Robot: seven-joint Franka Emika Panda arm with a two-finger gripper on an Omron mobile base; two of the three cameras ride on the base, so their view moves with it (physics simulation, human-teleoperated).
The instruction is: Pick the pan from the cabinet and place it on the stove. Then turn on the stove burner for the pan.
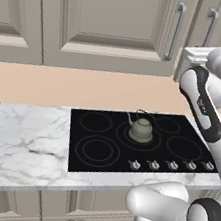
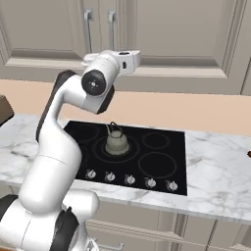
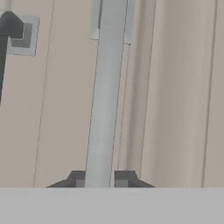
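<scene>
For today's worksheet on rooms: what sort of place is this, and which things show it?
A kitchen, computer-drawn by its look. A black glass stove with knobs sits in a marble counter, a kettle stands on it, and beige cabinet doors hang above.

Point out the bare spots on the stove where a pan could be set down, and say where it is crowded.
The stove has free ring outlines at its front left and back left, bordered by the marble counter. The rings on the right also lie bare. The centre is crowded: the kettle stands there. The knobs line the front edge.
</scene>
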